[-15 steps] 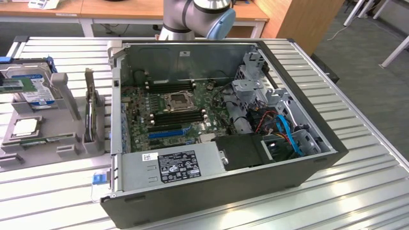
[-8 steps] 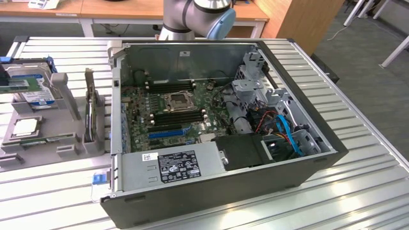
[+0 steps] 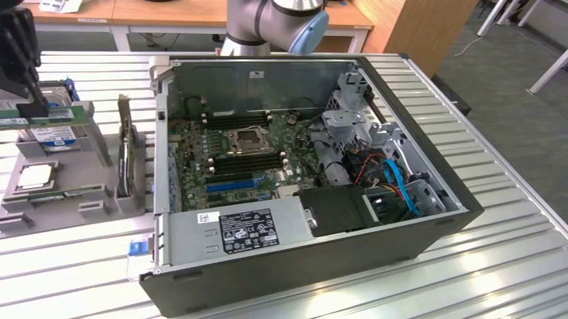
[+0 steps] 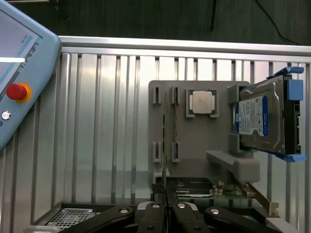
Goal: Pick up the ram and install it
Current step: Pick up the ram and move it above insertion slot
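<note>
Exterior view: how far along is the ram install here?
Done: the pincer is shut on the ram, seen edge-on in the wrist view. In hand: the ram is at the gray fixture, beside the hard drive. Left: it is not yet in the open case, on the motherboard.

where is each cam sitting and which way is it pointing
Exterior view: mounted high, looking down at the open computer case on the slatted table; part of the arm shows.
Wrist view: on the wrist, looking down past the gripper, shut on the ram, at the grey holder.
Shared: that holder, the hard drive and the processor.
</note>
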`<state>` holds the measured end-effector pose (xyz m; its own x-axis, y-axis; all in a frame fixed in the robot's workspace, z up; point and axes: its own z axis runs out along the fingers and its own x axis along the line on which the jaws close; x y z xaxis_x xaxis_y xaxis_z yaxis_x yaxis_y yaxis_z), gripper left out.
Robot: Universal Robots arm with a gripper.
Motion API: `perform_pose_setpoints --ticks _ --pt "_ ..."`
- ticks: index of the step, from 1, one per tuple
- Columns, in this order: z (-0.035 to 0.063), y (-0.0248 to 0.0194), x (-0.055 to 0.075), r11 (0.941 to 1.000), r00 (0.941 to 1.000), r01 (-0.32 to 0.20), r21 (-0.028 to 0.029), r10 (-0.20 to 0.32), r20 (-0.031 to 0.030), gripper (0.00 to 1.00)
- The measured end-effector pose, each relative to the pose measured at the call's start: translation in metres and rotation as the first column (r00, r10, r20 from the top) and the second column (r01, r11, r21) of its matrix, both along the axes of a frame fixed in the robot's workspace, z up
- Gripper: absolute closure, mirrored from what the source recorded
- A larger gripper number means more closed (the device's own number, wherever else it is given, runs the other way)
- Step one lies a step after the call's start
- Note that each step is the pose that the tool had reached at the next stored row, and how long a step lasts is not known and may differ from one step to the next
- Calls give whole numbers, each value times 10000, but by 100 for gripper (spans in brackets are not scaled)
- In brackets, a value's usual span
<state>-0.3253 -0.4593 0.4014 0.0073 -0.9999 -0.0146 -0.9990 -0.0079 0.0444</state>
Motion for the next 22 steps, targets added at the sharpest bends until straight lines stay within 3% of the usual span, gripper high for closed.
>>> perform_pose_setpoints --ticks 22 --pt "0 0 394 10000 10000 -1 0 1 -16 88"
